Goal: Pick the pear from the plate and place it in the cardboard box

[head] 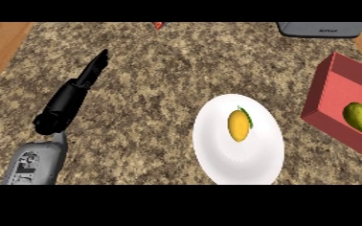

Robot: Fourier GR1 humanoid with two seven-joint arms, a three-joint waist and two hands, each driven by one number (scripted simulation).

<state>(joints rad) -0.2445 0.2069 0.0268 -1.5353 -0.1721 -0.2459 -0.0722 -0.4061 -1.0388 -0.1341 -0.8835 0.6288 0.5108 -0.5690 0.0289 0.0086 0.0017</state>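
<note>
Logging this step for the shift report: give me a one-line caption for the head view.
Left hand open over the counter; yellow fruit on white plate, green fruit in red box.

Only one arm shows, at the view's left: a grey forearm (35, 163) comes in from the lower edge and rises up and to the right. Its black left robot hand (74, 93) is stretched out, fingers straight and held together, tips pointing up-right, holding nothing, lying over the worktop. The right robot hand is nowhere in view
</note>
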